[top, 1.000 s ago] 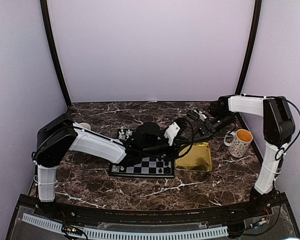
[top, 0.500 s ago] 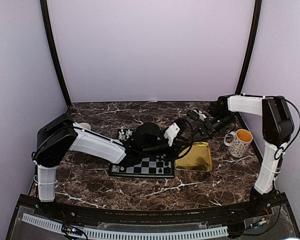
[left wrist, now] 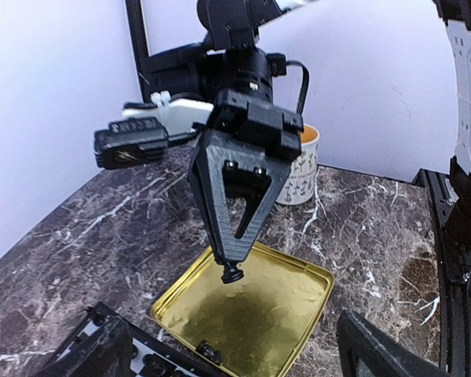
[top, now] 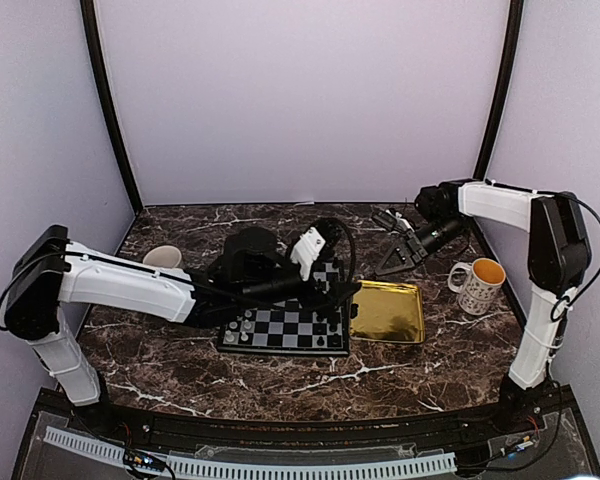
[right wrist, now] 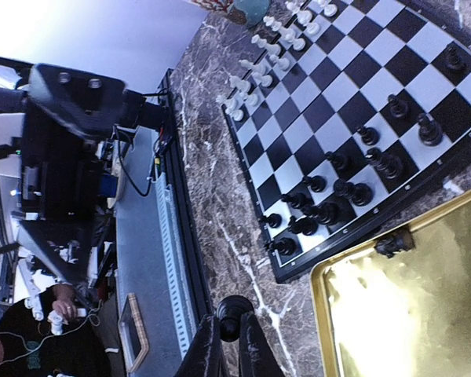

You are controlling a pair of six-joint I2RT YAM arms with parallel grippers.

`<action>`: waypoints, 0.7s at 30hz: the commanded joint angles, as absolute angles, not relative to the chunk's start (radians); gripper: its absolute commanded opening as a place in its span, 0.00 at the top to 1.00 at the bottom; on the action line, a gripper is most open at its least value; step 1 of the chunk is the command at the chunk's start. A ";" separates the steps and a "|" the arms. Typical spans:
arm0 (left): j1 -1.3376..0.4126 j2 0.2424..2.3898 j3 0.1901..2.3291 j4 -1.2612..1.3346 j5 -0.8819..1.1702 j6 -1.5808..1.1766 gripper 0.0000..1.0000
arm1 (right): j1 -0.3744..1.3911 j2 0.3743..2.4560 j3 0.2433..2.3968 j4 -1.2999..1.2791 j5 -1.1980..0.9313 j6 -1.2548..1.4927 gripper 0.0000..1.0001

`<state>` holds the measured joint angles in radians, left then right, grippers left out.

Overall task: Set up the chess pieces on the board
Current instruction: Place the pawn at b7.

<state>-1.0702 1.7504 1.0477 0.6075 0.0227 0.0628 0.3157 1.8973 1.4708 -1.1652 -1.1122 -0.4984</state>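
Note:
The board (top: 290,331) lies at the table's middle, and in the right wrist view the board (right wrist: 353,102) has black chess pieces (right wrist: 337,188) along its near side and pale ones (right wrist: 259,63) along the far side. My right gripper (top: 391,262) hangs above the gold tray (top: 390,318), shut on a black piece (right wrist: 234,314) that the left wrist view shows as a black piece (left wrist: 232,272) at its fingertips. Another black piece (left wrist: 208,351) lies on its side in the tray. My left gripper (left wrist: 235,361) is wide open and holds nothing, over the board's right edge.
A patterned mug (top: 478,283) stands right of the tray. A pale cup (top: 162,257) sits at the left behind my left arm. The left arm stretches across the back of the board. The table's front rail (right wrist: 161,259) runs close by.
My left gripper has opened wide and that arm has drawn back to the left. The right gripper has closed on the black piece over the tray.

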 commanded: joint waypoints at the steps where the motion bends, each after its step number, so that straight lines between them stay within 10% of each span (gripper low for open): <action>1: -1.034 1.586 1.037 0.372 -0.107 0.015 0.07 | 0.327 1.855 1.535 -1.030 -1.009 -0.398 0.92; 21: -0.932 1.286 0.848 0.126 -0.300 -0.231 0.01 | 0.584 2.059 1.821 -0.738 -0.431 -0.303 0.91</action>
<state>-0.9440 1.3605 0.8989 0.1658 -0.2481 -0.1749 0.5205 2.0026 1.7977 -0.7658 -0.5854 -0.2615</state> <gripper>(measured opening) 0.988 0.087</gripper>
